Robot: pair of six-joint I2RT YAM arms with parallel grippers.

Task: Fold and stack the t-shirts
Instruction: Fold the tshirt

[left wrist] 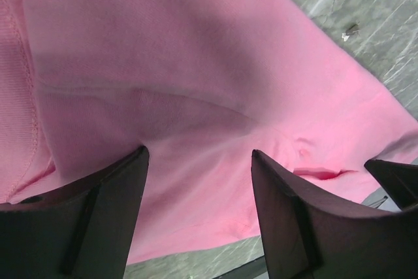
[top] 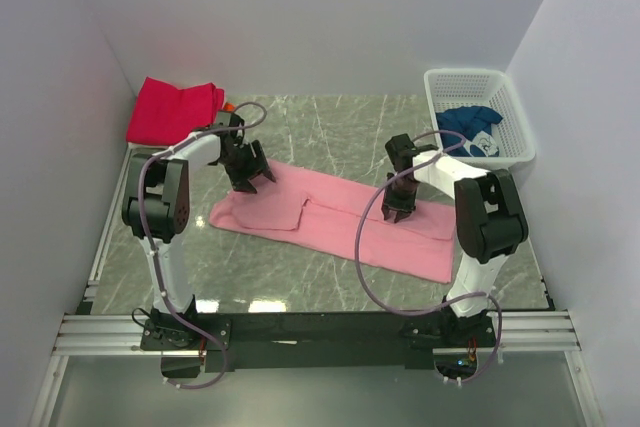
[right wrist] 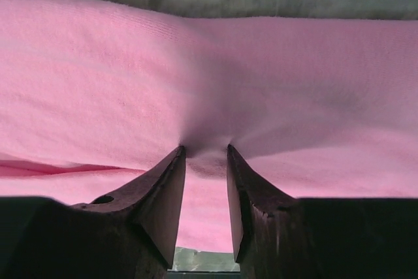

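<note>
Pink t-shirt (top: 335, 219) lies flat across the middle of the marble table (top: 330, 127), partly folded; right gripper (top: 396, 213) presses on its right half, fingers narrowed and pinching a small ridge of cloth; left gripper (top: 250, 185) sits over its far-left edge, fingers well apart, nothing between them; farther back, magenta-red t-shirt (top: 172, 110) lies far left; dark blue t-shirt (top: 470, 127) sits in white basket (top: 520, 137) far right.

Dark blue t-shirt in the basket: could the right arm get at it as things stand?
Probably not yet. The right hand is pinching a fold of the pink t-shirt, so it would have to let go first; the dark blue t-shirt lies uncovered in the open-topped basket.
</note>
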